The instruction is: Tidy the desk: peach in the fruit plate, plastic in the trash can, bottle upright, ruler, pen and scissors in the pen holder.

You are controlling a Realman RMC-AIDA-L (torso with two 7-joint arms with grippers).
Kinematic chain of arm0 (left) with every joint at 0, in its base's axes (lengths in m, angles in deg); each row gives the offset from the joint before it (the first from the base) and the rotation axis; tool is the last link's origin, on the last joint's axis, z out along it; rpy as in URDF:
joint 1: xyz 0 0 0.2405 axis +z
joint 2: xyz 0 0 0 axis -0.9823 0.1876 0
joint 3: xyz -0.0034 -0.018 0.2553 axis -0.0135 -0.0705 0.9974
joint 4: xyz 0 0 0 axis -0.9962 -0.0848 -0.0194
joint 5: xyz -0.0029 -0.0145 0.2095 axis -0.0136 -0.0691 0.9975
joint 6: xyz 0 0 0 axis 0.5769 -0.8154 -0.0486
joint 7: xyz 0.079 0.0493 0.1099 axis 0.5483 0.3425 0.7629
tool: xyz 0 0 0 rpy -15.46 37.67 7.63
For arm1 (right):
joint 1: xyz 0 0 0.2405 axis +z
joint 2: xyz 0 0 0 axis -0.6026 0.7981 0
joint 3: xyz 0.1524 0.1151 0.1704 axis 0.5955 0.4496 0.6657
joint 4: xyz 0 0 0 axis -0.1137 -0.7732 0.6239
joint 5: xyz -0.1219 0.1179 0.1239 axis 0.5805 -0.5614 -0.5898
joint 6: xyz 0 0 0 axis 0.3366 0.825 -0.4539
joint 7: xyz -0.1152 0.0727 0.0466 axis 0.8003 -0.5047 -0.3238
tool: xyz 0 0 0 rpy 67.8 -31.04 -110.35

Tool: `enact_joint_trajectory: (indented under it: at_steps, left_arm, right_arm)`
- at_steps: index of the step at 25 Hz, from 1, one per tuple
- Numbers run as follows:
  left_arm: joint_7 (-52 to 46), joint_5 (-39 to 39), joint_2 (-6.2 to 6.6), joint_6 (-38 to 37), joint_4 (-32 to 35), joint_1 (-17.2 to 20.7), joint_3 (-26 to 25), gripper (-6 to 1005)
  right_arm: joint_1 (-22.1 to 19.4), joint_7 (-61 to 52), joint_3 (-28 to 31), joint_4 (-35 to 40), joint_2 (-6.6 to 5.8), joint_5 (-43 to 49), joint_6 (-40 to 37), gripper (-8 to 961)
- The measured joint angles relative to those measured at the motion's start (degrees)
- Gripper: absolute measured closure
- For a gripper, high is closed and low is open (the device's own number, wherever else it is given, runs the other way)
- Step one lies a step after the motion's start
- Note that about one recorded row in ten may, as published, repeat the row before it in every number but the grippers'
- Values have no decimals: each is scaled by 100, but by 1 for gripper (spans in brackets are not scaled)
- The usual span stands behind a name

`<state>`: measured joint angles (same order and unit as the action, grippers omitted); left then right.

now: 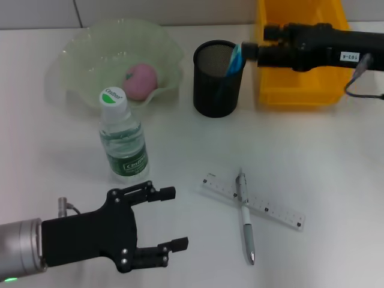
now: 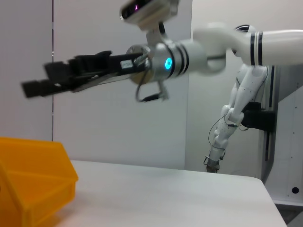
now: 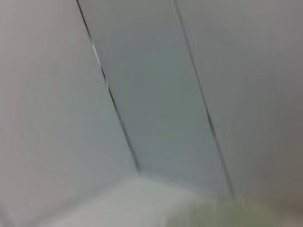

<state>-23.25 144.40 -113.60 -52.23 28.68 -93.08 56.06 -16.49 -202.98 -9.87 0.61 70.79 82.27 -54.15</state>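
The pink peach (image 1: 141, 81) lies in the green fruit plate (image 1: 78, 54) at the back left. The bottle (image 1: 123, 141) stands upright in front of the plate. Blue-handled scissors (image 1: 234, 59) stand in the black mesh pen holder (image 1: 216, 87). My right gripper (image 1: 251, 51) hovers just beside the scissors' handle, over the holder's rim; in the left wrist view its fingers (image 2: 32, 88) look apart with nothing between them. The clear ruler (image 1: 270, 210) and the pen (image 1: 245, 222) lie crossed at the front middle. My left gripper (image 1: 171, 219) is open and empty, left of them. The bottle and the ruler are plastic.
A yellow bin (image 1: 300, 90) stands at the back right, under my right arm; it also shows in the left wrist view (image 2: 33, 179). The right wrist view shows the wall, some of the table and a blurred bit of the plate.
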Motion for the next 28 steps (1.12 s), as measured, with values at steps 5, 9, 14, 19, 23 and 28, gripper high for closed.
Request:
enact_joint_trajectory:
  at_steps: [5,9,14,19,23,28]
  left_arm:
    - [-7,84,41,-53,-118,51,6,202]
    - [-39,157,42,-46,-125,45,0,202]
    - [-163,367,46,8,-125,9,-30,202]
    - [-166,385,47,12,-125,-11,-33,202]
    - [-197,393,47,42,-125,-48,-41,202]
    - [-231,440,47,66,-123,-57,-41,202]
  right_arm:
    - [1002,-2541,213,1149,-128,2907,-1848,141]
    - [1924,-2794,147,891,-61,4101,-2879,142]
    - [2168,-2264,-601,455,12,4276,-2808,143]
    - [2236,-2141,-1306,-5,41,4033,-2374,144]
    - [2241,-2049,-1659,-306,46,3690,-2024,144]
    - [2315,-1998,-2016,-659,48,3624,-1687,146]
